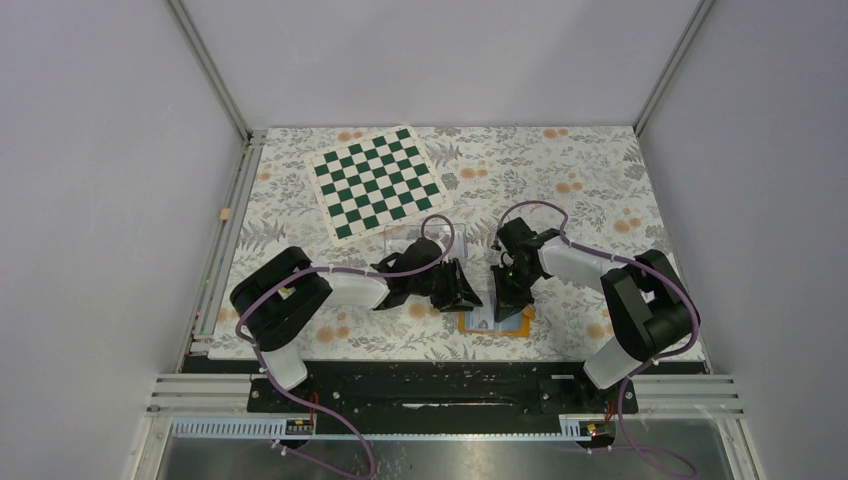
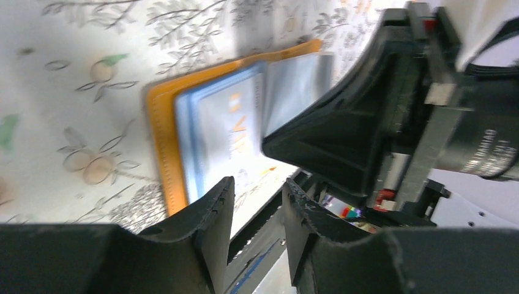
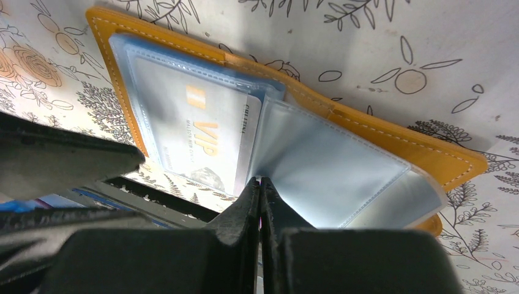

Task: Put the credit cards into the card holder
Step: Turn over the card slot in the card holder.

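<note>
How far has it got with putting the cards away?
Done: the card holder lies open, one VIP card in a sleeve. In hand: the right gripper, shut, sits at the edge of a raised clear sleeve; the left gripper hovers open beside it. Remaining: any further cards, none clearly visible.

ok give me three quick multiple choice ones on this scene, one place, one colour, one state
1. Where does the card holder lie? A on the chessboard; B at the near edge of the table; C in the clear box.
2. Its cover colour? A orange; B green; C black.
3. The card holder is: A folded shut; B standing on edge; C lying open.
Answers: 1 B, the top view shows it at the front; 2 A, an orange rim frames the blue inside; 3 C, its clear sleeves and a VIP card show.
</note>
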Motion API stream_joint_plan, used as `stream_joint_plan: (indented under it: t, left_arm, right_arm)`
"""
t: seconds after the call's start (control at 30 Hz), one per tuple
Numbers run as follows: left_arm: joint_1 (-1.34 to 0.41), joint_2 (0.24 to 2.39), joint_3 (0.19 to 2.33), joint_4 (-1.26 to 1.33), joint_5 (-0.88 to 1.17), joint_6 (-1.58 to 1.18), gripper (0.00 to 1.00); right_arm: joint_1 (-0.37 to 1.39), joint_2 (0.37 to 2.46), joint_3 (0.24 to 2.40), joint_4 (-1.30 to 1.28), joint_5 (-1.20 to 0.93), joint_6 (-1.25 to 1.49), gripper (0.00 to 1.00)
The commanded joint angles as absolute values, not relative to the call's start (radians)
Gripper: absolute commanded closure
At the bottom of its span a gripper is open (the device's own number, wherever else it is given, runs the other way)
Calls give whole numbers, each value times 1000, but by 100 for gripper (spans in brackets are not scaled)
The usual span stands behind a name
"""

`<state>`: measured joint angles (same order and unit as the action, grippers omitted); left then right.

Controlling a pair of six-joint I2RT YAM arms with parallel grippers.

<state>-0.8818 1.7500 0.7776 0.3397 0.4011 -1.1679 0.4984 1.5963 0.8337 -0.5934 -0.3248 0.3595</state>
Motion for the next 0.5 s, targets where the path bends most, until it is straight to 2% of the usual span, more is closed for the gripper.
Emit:
stream_joint_plan:
  t: [0.0, 0.1, 0.47]
  left_arm:
    - [-885, 1685, 831, 129, 305, -1076, 64]
    - [-886, 1693, 851, 69, 281, -1050, 64]
    - [-885, 1741, 844, 163, 328, -1070, 65]
  right_arm:
    - [508, 1598, 853, -613, -326, 354, 100]
    - [508, 1598, 851, -613, -328, 353, 100]
    - [507, 1605, 850, -612, -332, 350, 100]
